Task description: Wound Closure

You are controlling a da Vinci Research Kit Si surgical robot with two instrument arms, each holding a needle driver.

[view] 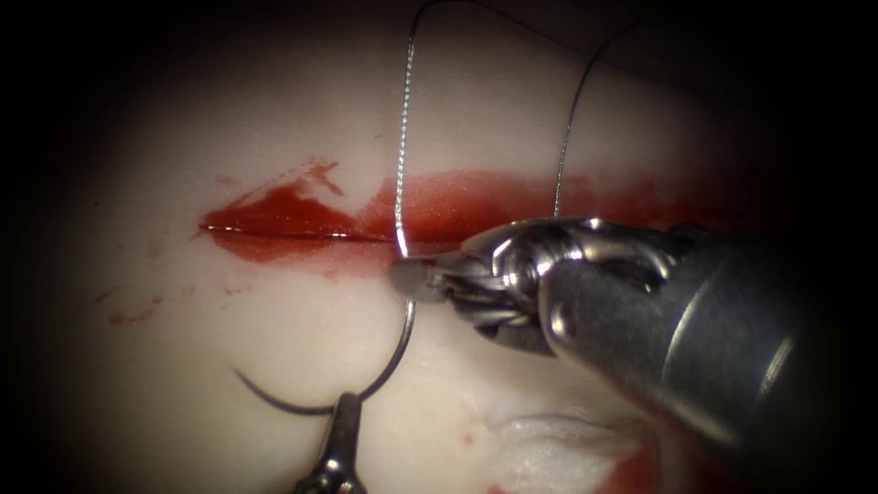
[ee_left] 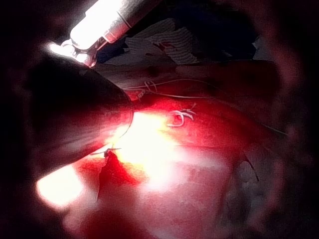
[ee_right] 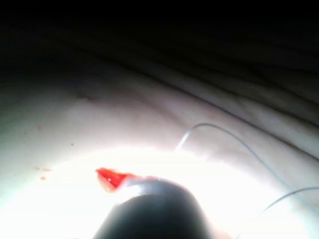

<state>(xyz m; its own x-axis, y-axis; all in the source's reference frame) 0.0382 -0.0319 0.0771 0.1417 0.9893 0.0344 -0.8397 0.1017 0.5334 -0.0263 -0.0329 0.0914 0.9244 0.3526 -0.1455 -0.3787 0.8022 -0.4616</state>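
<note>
Needle lies free of the tissue, its curve hanging just below the cut in the endoscope view. Right tool has its jaws closed on the needle's thread end, right under the cut line. Left tool comes up from the near edge of the tissue with jaws closed on the needle's mid-curve; the pointed tip sweeps out to the left, bare and above the surface. Thread rises from the needle's swaged end, crosses the cut and arcs off toward the far edge; a second strand drops behind the right tool. Red fluid pools along and above the cut. White gauze sits at the near edge, right of the left tool.
</note>
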